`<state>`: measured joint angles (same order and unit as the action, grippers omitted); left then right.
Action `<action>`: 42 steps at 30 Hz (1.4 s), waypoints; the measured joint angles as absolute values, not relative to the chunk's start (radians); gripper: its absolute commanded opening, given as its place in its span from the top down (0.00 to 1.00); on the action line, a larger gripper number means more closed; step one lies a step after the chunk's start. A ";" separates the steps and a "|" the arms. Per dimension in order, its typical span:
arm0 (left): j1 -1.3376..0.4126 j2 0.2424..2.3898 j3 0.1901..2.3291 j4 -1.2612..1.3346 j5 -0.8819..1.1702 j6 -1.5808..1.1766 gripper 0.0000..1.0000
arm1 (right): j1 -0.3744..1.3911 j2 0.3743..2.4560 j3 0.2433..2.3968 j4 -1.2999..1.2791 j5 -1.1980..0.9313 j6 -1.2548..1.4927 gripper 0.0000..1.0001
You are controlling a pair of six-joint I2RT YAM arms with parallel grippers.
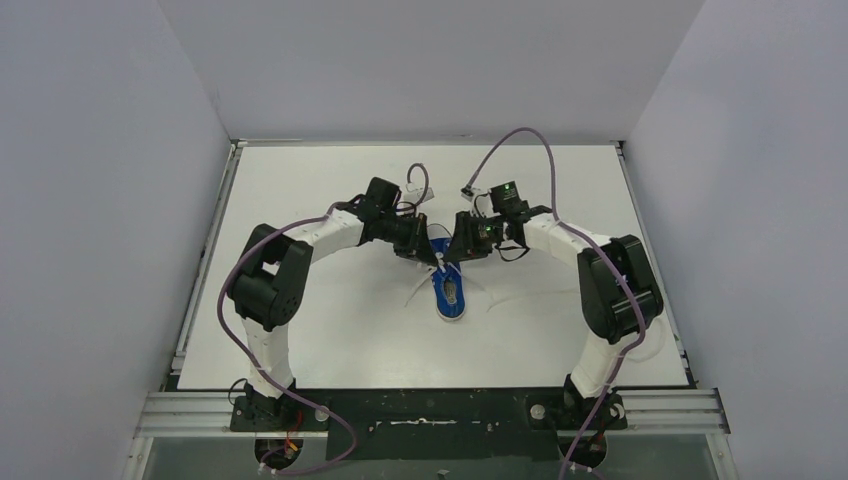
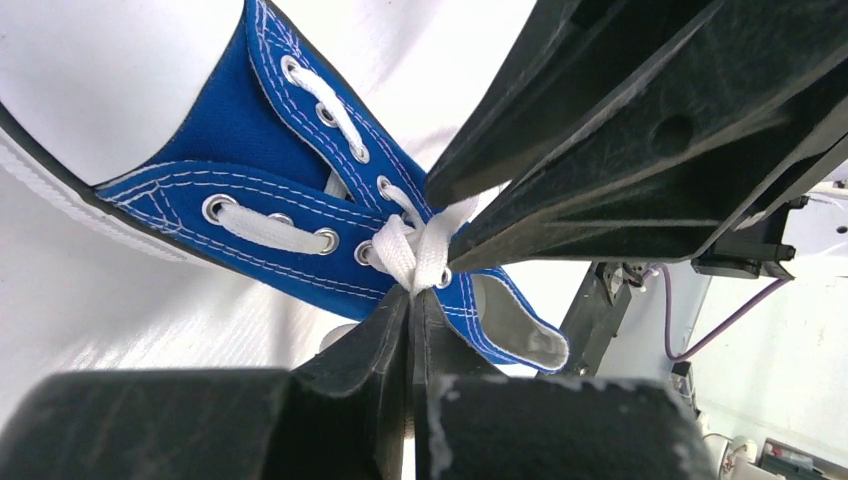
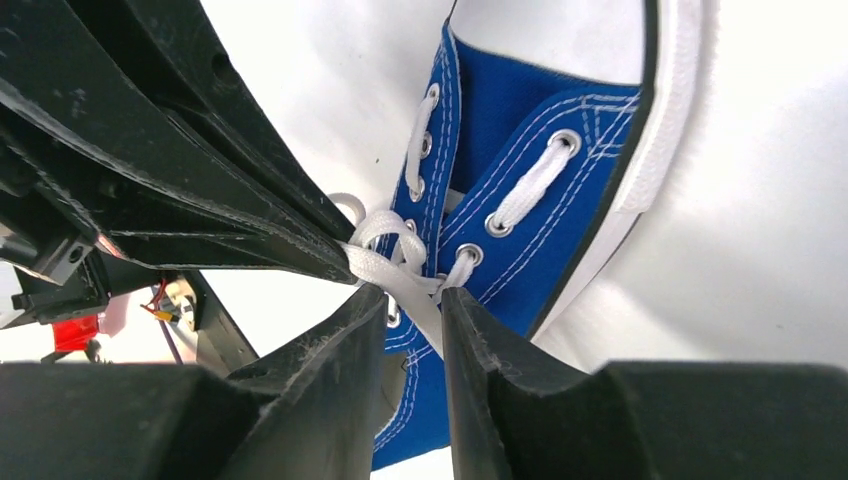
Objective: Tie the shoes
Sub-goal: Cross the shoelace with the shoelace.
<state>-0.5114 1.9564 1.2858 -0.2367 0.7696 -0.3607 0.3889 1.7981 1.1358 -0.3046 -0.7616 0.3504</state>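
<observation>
One blue canvas shoe (image 1: 452, 296) with white laces lies in the middle of the table, with both grippers meeting over its near-ankle end. A second shoe is out of view. My left gripper (image 1: 428, 252) is shut on a white lace (image 2: 418, 255) right at the top eyelets of the shoe (image 2: 250, 195). My right gripper (image 1: 457, 250) faces it from the other side. In the right wrist view my right gripper (image 3: 415, 300) has its jaws a little apart, with a lace strand (image 3: 405, 272) running between them over the shoe (image 3: 515, 120). The two grippers nearly touch.
Loose lace ends (image 1: 414, 293) trail on the white table (image 1: 330, 330) on both sides of the shoe. Purple cables (image 1: 520, 135) arch over each arm. Grey walls close in the table on the left, right and back.
</observation>
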 measured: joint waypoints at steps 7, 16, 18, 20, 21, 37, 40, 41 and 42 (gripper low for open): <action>-0.511 1.956 1.295 -0.269 0.769 -0.331 1.00 | 0.369 1.847 1.233 -0.299 -0.781 0.343 0.67; -0.511 1.956 1.298 -0.301 0.767 -0.292 1.00 | 0.367 1.909 1.246 -0.292 -0.839 0.318 0.73; -0.511 1.956 1.298 -0.303 0.767 -0.284 1.00 | 0.367 1.909 1.246 -0.292 -0.851 0.307 0.76; -0.511 1.956 1.298 -0.304 0.767 -0.279 1.00 | 0.367 1.910 1.246 -0.292 -0.864 0.299 0.80; -0.511 1.957 1.298 -0.304 0.767 -0.276 1.00 | 0.367 1.910 1.246 -0.292 -0.868 0.295 0.81; -0.514 1.956 1.299 -0.321 0.774 -0.250 1.00 | 0.374 1.926 1.246 -0.293 -0.908 0.260 0.69; -0.517 1.956 1.303 -0.326 0.775 -0.250 1.00 | 0.375 1.942 1.246 -0.300 -0.907 0.252 0.67; -0.518 1.956 1.306 -0.326 0.775 -0.250 1.00 | 0.375 1.945 1.246 -0.302 -0.907 0.249 0.68; -0.519 1.956 1.309 -0.326 0.775 -0.250 1.00 | 0.375 1.947 1.246 -0.305 -0.907 0.247 0.69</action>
